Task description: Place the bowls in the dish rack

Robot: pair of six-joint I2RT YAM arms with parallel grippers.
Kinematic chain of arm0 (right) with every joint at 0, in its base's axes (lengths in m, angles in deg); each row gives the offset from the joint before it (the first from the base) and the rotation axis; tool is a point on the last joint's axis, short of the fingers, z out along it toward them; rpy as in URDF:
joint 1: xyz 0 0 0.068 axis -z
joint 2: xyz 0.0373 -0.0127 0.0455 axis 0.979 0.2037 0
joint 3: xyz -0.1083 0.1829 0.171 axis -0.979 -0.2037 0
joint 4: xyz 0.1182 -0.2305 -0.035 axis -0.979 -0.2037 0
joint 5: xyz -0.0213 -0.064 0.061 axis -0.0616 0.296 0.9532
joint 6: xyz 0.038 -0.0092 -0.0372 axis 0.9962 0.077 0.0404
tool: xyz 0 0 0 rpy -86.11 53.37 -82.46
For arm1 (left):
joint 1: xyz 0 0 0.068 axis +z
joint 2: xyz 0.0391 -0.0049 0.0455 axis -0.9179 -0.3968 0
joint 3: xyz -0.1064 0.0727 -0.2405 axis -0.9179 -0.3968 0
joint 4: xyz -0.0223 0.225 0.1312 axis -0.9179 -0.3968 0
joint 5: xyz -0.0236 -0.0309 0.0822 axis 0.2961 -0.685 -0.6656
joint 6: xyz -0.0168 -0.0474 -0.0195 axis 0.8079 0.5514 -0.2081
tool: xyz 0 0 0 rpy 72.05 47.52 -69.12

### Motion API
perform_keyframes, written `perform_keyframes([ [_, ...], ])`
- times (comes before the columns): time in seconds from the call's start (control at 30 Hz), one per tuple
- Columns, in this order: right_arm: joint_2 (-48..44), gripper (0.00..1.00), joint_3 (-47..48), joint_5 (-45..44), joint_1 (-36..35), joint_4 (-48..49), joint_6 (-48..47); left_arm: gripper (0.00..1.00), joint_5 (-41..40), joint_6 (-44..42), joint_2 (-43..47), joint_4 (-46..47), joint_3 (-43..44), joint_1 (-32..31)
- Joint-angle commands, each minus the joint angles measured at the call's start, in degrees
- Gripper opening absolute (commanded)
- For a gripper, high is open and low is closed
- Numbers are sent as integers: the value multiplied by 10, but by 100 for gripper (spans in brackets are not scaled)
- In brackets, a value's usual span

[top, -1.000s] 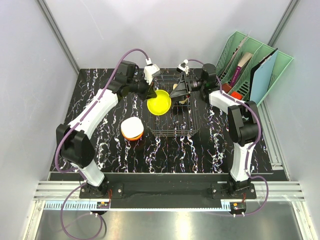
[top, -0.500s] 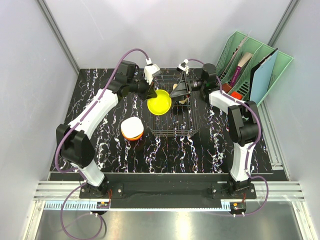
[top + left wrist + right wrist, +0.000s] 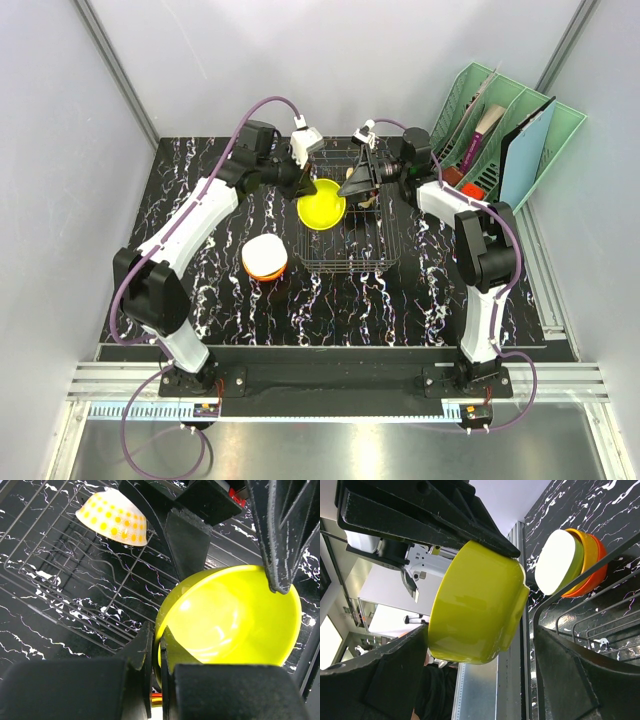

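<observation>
Over the middle of the rack's [image 3: 345,255] left side hangs the yellow bowl [image 3: 235,620], tipped up on edge with its hollow facing the left wrist camera. The left fingers [image 3: 142,652] are narrowed onto its rim and carry it clear of the wires. The right fingers [image 3: 570,680] stand wide apart and hold nothing. They sit on either side of the yellow bowl's rim, and from these views I cannot say whether either one touches it.

One bowl is already loaded: the dotted bowl [image 3: 112,517] lies mouth down and tilted inside the rack, toward its far end. The yellow bowl would be the second, and I judge it to be partway through placement, not yet set among the wires.

A stack [image 3: 265,258] of nested bowls sits on the table [image 3: 220,300], near the rack's left side but apart from it (white on top, orange beneath, and probably a green one between). So roughly a third of the job looks done, with the stack left to separate and load.
</observation>
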Motion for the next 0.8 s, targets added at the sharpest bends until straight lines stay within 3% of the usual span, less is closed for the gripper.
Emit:
perform_keyframes([
  [0.0,-2,91,8,11,-5,7,-11,0,-3,6,-1,33,28,-3],
  [0.4,-4,79,7,30,-15,7,-13,0,-1,4,-6,32,28,-4],
  [0.63,5,55,9,44,-36,-8,-22,0,-1,3,-5,31,27,-6],
  [0.77,5,35,14,53,-36,-14,-24,0,-6,0,-3,31,26,-6],
])
